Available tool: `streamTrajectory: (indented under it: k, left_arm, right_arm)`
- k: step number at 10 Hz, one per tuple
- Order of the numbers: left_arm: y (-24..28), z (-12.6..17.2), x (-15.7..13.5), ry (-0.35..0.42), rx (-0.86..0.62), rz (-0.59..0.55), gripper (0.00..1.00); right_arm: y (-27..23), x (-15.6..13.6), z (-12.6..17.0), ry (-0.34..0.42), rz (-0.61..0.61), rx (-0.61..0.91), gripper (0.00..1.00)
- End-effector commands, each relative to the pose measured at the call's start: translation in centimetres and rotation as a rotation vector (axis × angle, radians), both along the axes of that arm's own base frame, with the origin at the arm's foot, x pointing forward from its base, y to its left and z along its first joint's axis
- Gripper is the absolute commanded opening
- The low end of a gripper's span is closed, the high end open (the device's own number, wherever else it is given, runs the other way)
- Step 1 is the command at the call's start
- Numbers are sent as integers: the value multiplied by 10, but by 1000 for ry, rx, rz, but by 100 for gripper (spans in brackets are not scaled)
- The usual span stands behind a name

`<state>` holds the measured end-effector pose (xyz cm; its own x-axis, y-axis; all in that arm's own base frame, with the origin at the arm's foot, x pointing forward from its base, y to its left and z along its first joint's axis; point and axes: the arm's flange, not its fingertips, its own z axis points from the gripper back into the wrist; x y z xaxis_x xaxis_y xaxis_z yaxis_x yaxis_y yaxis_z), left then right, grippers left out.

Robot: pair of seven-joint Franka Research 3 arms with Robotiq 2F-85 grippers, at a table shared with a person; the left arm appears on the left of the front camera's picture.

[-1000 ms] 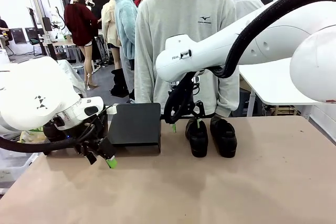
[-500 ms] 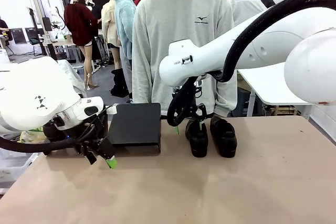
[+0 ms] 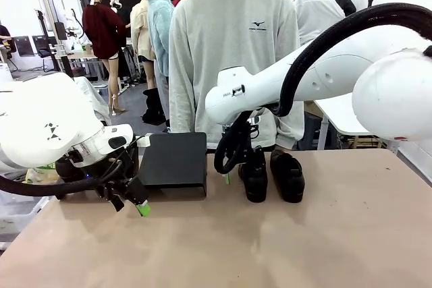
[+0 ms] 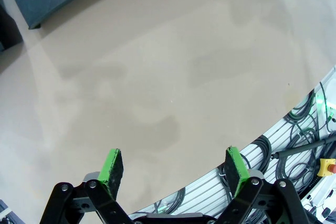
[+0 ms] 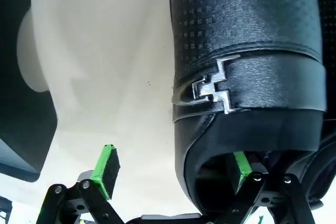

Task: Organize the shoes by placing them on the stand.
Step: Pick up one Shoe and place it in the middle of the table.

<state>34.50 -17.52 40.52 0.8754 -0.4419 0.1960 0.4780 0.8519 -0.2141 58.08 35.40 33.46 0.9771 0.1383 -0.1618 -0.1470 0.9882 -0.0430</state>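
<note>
The right gripper (image 5: 173, 167) stands with its green pads wide apart, closed on nothing. One finger (image 5: 242, 165) reaches into the heel opening of a black shoe (image 5: 247, 35), and the other (image 5: 107, 165) hangs outside it over the pale table (image 5: 105, 51). The shoe's strap carries a small silver zigzag buckle (image 5: 212, 85), and the leather above it is stamped with a grid of tiny squares; no lettering can be read on it.

From the front, this shoe (image 3: 255, 179) sits on the table with a second shoe (image 3: 289, 177) just beside it, toes away from the robot. The black stand (image 3: 175, 160) lies near them with nothing on it.

The left gripper (image 4: 174, 167) is also spread open, over bare tabletop.

Behind the shoes stands a person (image 3: 233, 52) in a grey sweatshirt with a small dark chest logo (image 3: 258, 26), its writing too small to read.
</note>
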Motion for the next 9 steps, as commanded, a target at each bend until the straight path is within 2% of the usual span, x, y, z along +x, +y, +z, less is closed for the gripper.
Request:
streamTrajectory:
  k: [1,5,6,9]
  left_arm:
    - [2,-1,0,3,1,-3,100]
    - [2,-1,0,3,1,-3,100]
    - [2,-1,0,3,1,-3,100]
    - [2,-1,0,3,1,-3,100]
  right_arm:
    - [5,0,5,-1,-26,-5,86]
    - [6,3,2,20,-37,-10,15]
    - [6,5,2,26,-37,-9,0]
    - [6,5,1,35,-41,-9,0]
